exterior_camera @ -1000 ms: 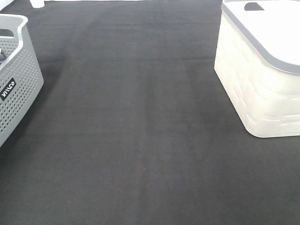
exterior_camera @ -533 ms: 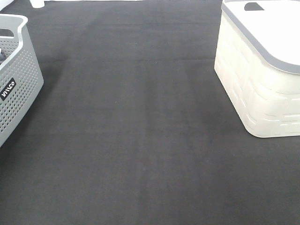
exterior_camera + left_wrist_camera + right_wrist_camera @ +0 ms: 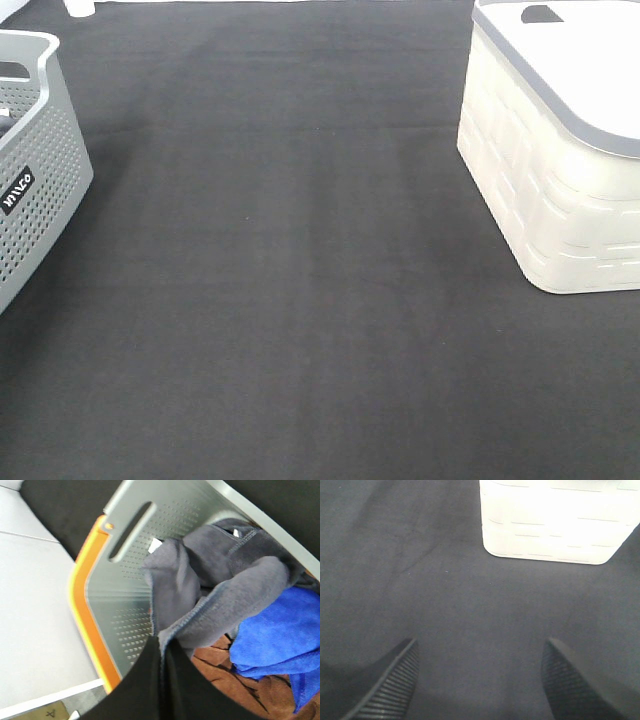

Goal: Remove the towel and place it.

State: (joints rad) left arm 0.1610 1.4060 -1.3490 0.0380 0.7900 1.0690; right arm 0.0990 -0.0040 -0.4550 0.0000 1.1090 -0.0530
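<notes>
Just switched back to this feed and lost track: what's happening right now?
The left end effector is shut on a fold of the grey towel inside the grey perforated basket, which also holds a blue cloth and a brown cloth. The towel is not yet out. The right end effector hangs open over the black table covering near the white basket, holding nothing.

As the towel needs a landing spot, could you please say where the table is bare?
The black table covering is bare all across the middle, from the grey basket at left to the white basket at right, including beneath the open right gripper. The grey basket is crowded: towel, blue cloth and brown cloth piled together.
</notes>
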